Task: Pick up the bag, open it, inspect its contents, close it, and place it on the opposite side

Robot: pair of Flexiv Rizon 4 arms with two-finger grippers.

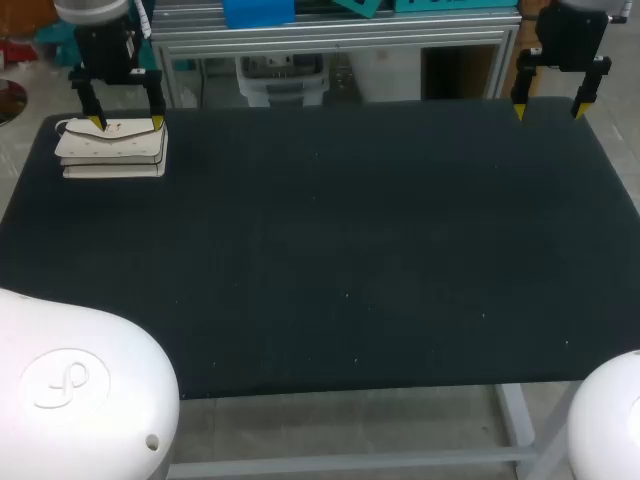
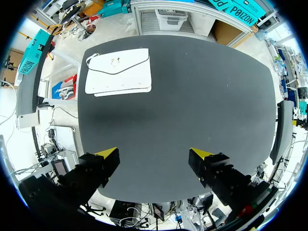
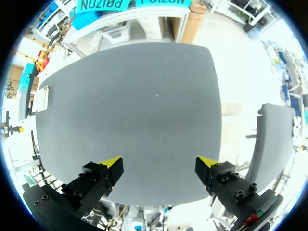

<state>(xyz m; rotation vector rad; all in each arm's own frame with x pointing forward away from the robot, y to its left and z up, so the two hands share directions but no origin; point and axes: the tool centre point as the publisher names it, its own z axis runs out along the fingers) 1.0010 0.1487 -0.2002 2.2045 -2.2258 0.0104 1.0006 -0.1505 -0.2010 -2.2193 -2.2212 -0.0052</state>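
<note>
Head view: both arms come in at the far side of the dark worktop [image 1: 330,260], one at each far corner.
Left tool [image 1: 127,123]: open, its two fingers stand wide apart and nothing is between them.
Right tool [image 1: 548,110]: open as well, fingers wide apart, it holds nothing.
Bag [image 1: 110,150]: white, flat and closed, it lies flat on the worktop at the corner on the left tool's side.
Bag and left tool, head view: the yellow tips show just over the far edge of the bag.
Bag and left tool, left wrist view: the bag lies ahead of the tool, more toward one finger than the other, and apart from both fingers. Dark worktop shows between the tips and the bag.
Bag and right tool: well apart, the bag is across the whole worktop from this tool.
Right wrist view: only bare worktop is under and ahead of the right tool. The bag shows as a small white strip at the worktop's edge, far to the side of the fingers.
</note>
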